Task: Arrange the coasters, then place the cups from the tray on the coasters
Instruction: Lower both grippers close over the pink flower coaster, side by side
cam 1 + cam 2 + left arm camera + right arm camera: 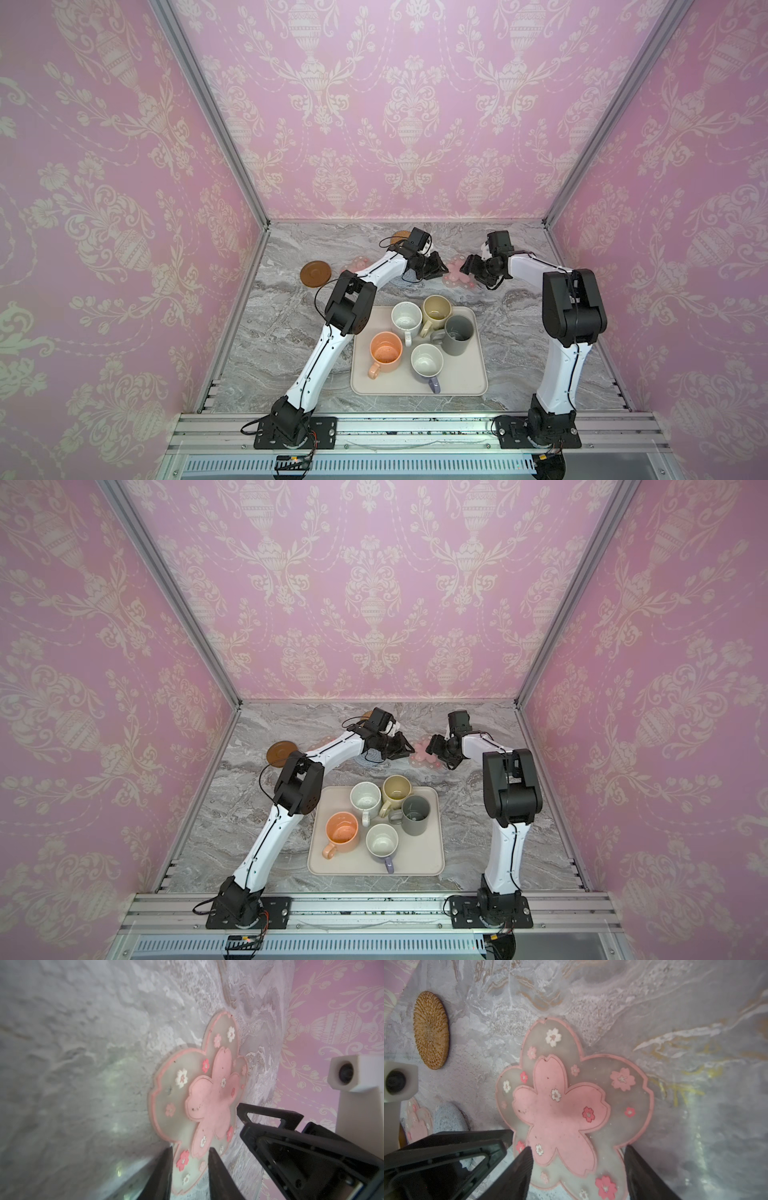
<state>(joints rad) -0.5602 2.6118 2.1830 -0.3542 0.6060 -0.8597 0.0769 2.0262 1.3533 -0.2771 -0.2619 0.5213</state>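
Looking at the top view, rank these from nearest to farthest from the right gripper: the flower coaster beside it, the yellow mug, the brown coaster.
1. Flower coaster: right at the right gripper, partly under its fingers.
2. Yellow mug: at the back of the tray, a little left of the gripper.
3. Brown coaster: far off to the left, at the back.

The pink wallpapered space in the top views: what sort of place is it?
Likely a staged robot test booth, not a home: wallpaper panels in a metal frame, two arms bolted to a rail, tray of mugs.
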